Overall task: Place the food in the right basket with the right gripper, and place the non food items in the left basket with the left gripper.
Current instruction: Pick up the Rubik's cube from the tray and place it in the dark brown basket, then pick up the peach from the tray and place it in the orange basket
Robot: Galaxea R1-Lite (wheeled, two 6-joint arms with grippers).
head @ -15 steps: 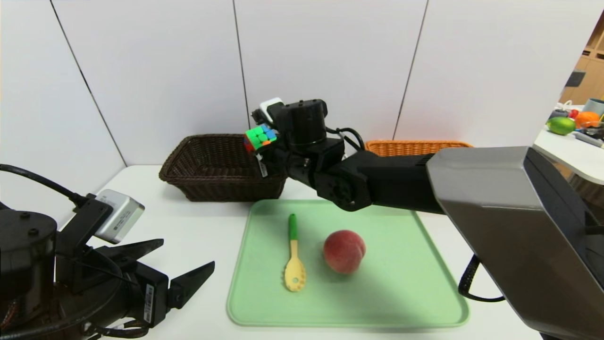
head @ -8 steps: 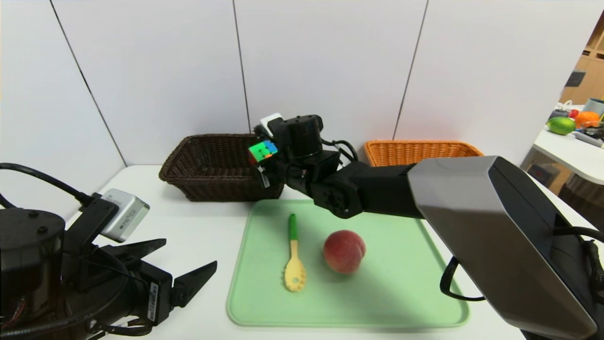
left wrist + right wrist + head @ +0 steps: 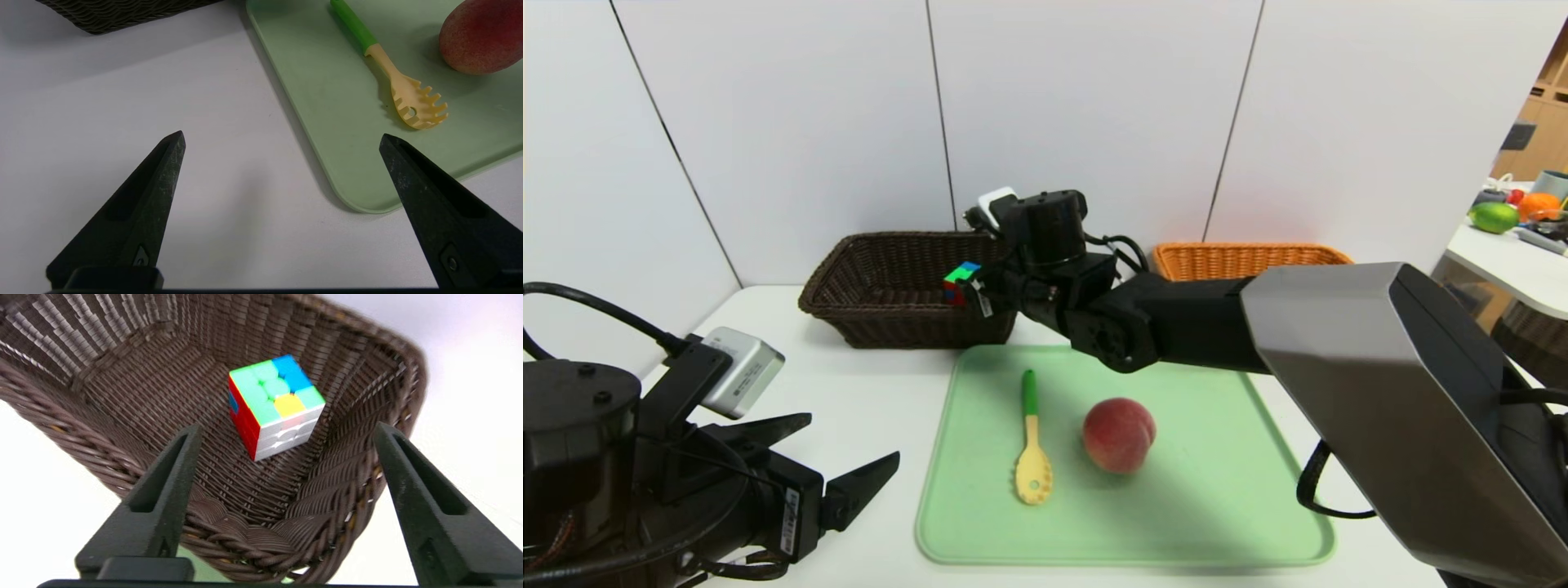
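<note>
Over dark basket [image 3: 923, 327], right gripper [image 3: 288, 430] open.

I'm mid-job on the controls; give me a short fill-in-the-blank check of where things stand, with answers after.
1. The puzzle cube is inside the ____ basket.
2. Over that basket, the fingers of the right gripper are ____.
3. The left gripper, idle beside the tray, is holding ____.
4. The only food on the tray is the ____.

Missing words: dark brown; open; nothing; peach.
</note>
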